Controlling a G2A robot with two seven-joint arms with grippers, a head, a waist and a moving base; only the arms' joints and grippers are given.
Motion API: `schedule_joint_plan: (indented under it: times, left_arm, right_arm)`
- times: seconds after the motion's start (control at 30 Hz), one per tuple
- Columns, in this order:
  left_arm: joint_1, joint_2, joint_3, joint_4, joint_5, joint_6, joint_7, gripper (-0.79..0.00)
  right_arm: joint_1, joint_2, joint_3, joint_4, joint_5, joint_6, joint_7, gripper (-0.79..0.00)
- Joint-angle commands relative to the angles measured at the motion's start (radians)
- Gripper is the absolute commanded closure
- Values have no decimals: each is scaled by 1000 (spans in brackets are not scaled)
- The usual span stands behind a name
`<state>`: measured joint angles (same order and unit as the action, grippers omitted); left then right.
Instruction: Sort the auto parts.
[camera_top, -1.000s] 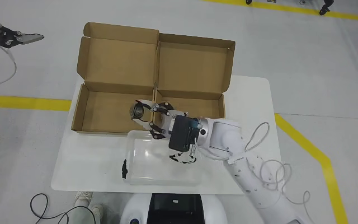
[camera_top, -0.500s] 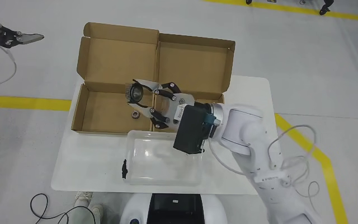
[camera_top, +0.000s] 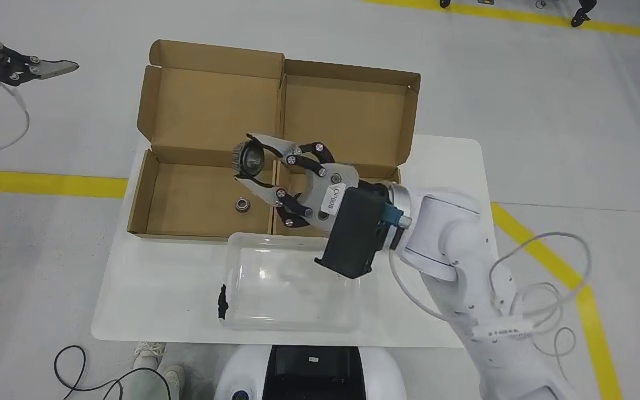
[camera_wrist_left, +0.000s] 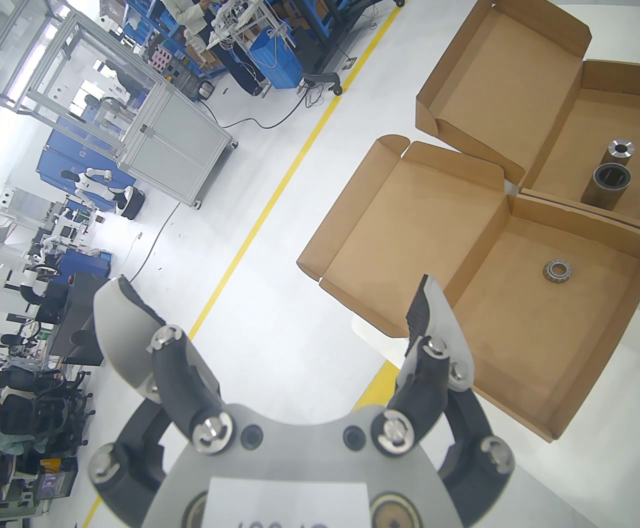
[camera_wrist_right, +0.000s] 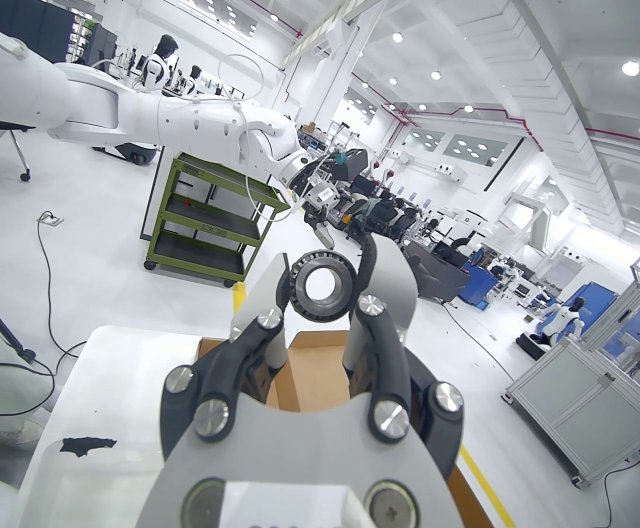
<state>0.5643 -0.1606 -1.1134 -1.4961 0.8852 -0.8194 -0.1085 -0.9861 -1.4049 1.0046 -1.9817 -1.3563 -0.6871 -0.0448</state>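
Top view: clamping the big bearing (camera_wrist_right: 323, 291) in the right gripper (camera_top: 246, 158), up over the far right corner of the left box (camera_top: 180, 205).

Probably belongs with the small bearing (camera_top: 241, 204) lying mid-floor in that same box, not with the two sleeves (camera_wrist_left: 611, 180) standing in the right box (camera_top: 372, 188), so best to nudge left and nearer, clear of the shared wall. Would lower right down close to the cardboard first, then ease the grip open; round and heavy-looking, so likely to roll or bounce out if dropped from up here. Aim beside the small one, not on top. Can ignore the left gripper (camera_wrist_left: 270, 290): spread wide, holding nothing, way off past the table's (camera_top: 455, 160) far left.
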Motion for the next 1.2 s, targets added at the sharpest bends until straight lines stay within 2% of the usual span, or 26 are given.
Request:
schedule_joint_plan:
  times: [0.0, 0.3, 0.83, 1.17]
  left_arm:
    - [0, 0, 0, 0, 0, 0, 0, -785]
    - [0, 0, 0, 0, 0, 0, 0, -785]
    - [0, 0, 0, 0, 0, 0, 0, -785]
    - [0, 0, 0, 0, 0, 0, 0, -785]
  right_arm:
    - [-5, 1, -1, 0, -5, 0, -4, 0]
    - [-43, 7, -10, 29, -32, 24, 0, 0]
    - [-119, 12, -61, 276, -77, 79, -45, 0]
    - [-22, -24, -180, 498, -46, 126, 19, 0]
